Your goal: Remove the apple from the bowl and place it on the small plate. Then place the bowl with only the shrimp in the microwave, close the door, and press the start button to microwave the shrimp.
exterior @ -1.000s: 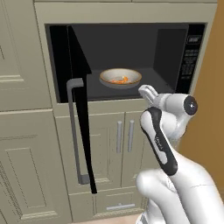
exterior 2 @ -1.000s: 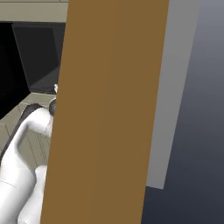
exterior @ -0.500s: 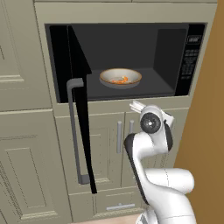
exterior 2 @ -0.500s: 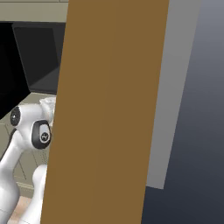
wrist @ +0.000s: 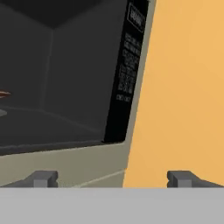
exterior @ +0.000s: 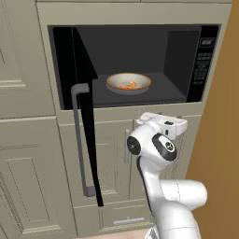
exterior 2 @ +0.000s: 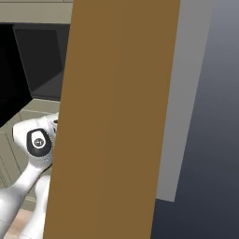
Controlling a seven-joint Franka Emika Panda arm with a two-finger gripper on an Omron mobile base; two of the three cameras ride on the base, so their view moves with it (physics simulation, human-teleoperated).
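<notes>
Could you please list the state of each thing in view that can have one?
door: swung wide open.
microwave: open, the bowl inside.
bowl: upright on the microwave floor, holding the shrimp.
gripper: open, empty, facing the control panel.
lower cabinet doors: shut.

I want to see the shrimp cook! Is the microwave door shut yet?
No, open. The door swings out leftward, and the bowl shows inside the microwave.
</notes>
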